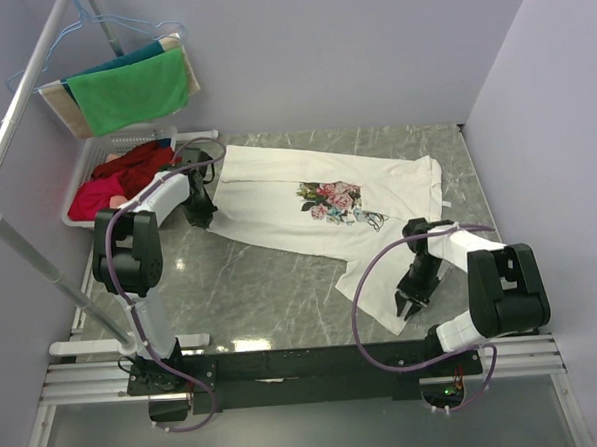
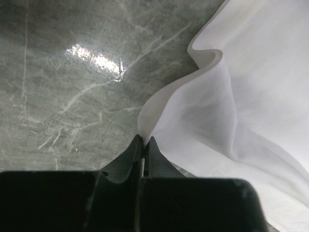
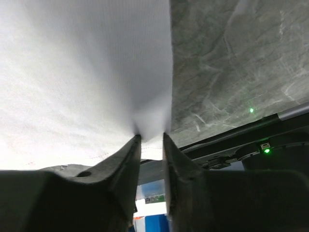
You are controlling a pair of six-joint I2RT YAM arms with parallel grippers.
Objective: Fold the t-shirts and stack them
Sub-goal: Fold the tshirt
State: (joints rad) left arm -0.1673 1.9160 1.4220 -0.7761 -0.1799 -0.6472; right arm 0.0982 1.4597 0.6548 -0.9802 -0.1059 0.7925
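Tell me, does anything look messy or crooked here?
Yes. The t-shirt lies slanted across the table instead of straight. It is wrinkled, and one end bends off toward the right gripper near the front edge. Nothing looks spilled or broken.

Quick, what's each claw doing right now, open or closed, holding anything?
Left gripper: shut, pinching the t-shirt at its edge.
Right gripper: jaws slightly apart around the t-shirt's fabric; whether it grips cannot be told.
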